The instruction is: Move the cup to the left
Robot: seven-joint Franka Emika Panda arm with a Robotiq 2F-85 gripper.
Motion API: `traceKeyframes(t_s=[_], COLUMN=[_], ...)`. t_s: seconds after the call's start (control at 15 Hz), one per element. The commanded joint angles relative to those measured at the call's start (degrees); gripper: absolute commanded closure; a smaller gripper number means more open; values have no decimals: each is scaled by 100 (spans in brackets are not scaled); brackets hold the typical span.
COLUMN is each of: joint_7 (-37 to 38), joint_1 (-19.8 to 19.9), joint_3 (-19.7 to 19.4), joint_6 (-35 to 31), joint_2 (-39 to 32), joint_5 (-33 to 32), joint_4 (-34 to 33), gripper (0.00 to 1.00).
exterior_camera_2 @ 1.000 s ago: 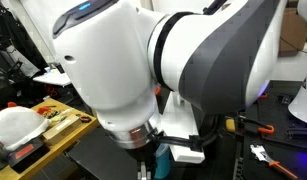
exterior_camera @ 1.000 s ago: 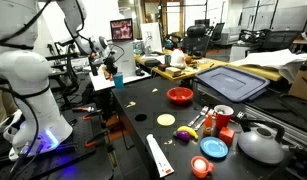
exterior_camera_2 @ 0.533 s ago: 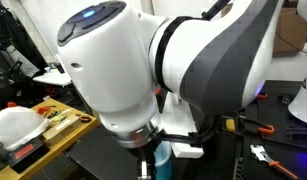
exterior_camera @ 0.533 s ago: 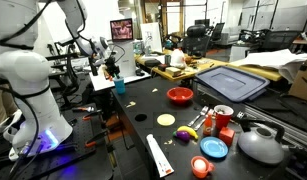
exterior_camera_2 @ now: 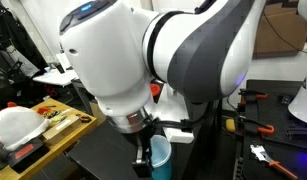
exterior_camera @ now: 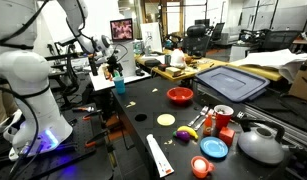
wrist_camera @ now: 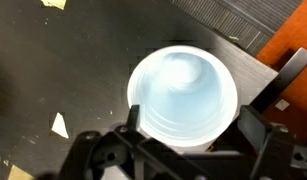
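Observation:
The cup [wrist_camera: 183, 95], a light blue tumbler, stands upright on the black table at the far left end, seen from above in the wrist view. It also shows in both exterior views [exterior_camera: 119, 84] [exterior_camera_2: 159, 152]. My gripper [wrist_camera: 193, 124] hangs right over it, open, with one finger [wrist_camera: 133, 120] on each side of the rim and a small gap on the right side. In an exterior view the gripper [exterior_camera: 116, 70] sits just above the cup; in the other view the big white arm hides most of the gripper [exterior_camera_2: 143, 160].
Further along the table lie a red bowl [exterior_camera: 180, 95], a yellow disc [exterior_camera: 166, 120], a white tube [exterior_camera: 159, 155], a red cup with a white rim [exterior_camera: 223, 115], a flat blue disc [exterior_camera: 214, 148] and a grey kettle [exterior_camera: 261, 145]. A grey-blue bin lid [exterior_camera: 231, 80] lies behind.
The jaws have gone from shut on the cup to wide open, letting it go. The cup stays standing in place, and more of it shows beneath the arm.

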State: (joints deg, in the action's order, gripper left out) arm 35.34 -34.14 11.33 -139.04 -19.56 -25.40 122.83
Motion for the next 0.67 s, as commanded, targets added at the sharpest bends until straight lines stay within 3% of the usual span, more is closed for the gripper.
traceKeyframes(t_s=[0.0,0.33,0.6], joint_7=[-1067,-2261,-2292], joint_1=[514,1245,1674], joint_3=[424,644,366], joint_6=[630,1836,2333], joint_2=[786,1907,2732], joint_5=[1330,3242,3616], joint_4=[263,211,290], gripper=[0,0,0])
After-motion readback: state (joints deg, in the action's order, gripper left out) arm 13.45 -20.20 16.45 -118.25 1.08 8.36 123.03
